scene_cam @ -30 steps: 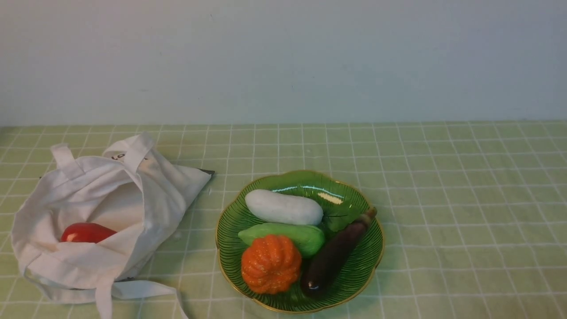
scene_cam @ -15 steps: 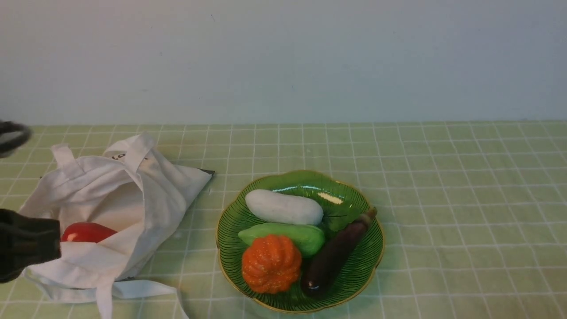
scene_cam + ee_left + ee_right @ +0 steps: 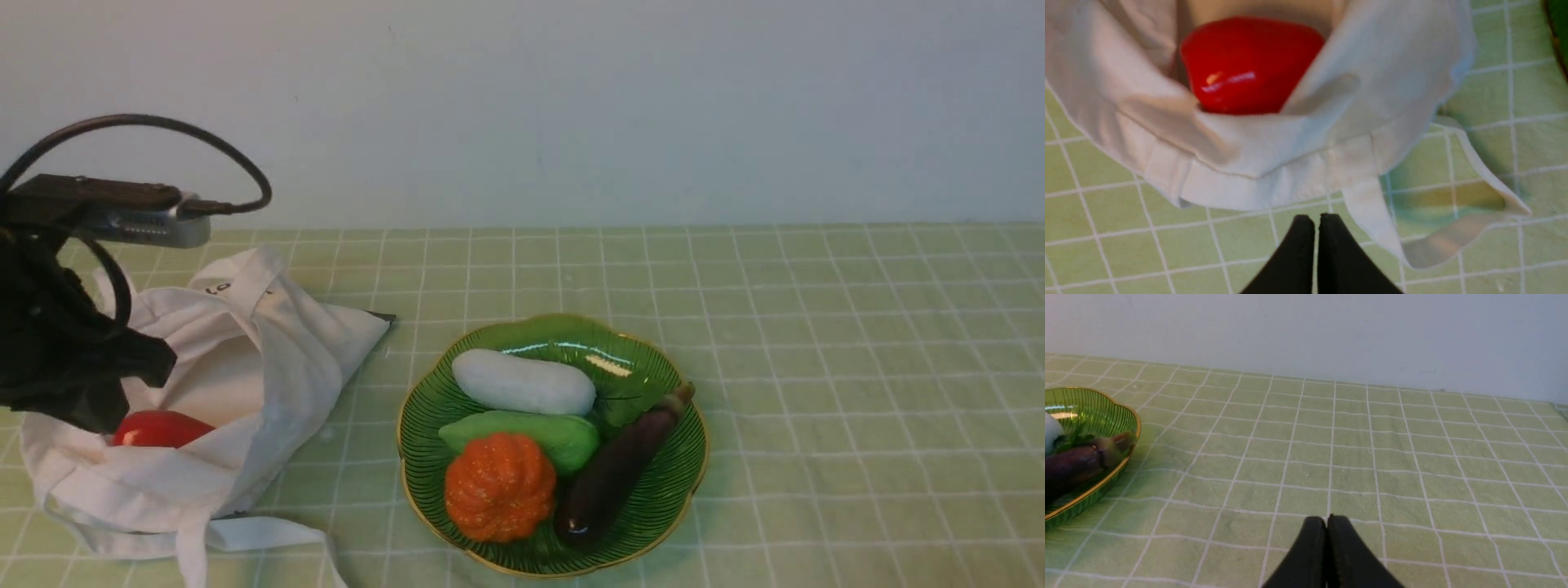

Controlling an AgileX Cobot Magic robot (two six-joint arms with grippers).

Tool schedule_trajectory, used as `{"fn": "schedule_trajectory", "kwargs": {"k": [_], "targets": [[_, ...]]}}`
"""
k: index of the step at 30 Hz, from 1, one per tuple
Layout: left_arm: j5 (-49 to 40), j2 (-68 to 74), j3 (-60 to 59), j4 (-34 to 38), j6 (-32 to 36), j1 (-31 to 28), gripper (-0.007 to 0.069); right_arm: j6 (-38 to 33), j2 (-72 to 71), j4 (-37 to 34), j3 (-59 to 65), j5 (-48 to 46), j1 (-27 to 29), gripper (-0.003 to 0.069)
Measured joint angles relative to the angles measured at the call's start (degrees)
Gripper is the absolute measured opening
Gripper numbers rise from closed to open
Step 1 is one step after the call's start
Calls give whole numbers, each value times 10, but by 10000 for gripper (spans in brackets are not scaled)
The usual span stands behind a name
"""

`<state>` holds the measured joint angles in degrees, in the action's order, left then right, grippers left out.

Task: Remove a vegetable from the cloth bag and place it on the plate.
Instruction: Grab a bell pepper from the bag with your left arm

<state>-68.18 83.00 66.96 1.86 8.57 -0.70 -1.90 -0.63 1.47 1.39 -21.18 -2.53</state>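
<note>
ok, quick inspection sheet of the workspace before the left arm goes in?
Surface: green checked tablecloth, flat, no spills seen.
Job's things: red pepper lies inside the open cloth bag; green plate is beside the bag, on its right.
Clutter: white vegetable, green vegetable, pumpkin and eggplant already crowd the plate.
Claws: left claw shut, empty, just outside the bag's mouth; right claw shut, empty, over bare cloth.
Cables: black cable loops above the left arm, clear of the bag.
Surroundings: plain pale wall; nothing else seen.
</note>
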Motion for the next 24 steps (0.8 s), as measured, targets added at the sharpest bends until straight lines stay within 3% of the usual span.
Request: {"fn": "schedule_trajectory", "kwargs": {"k": [4,9,14,20,24], "targets": [[30,44,24,-34,0,-2,-1,0,0,0,0,0,0,-15],[99,82,27,-43,0,-2,55,0,0,0,0,0,0,-15],[145,122,27,-45,0,-2,273,0,0,0,0,0,1,-15],[147,170,27,-58,0,-2,599,0,0,0,0,0,1,-15],[149,194,28,-58,0,-2,680,0,0,0,0,0,1,-15]]}}
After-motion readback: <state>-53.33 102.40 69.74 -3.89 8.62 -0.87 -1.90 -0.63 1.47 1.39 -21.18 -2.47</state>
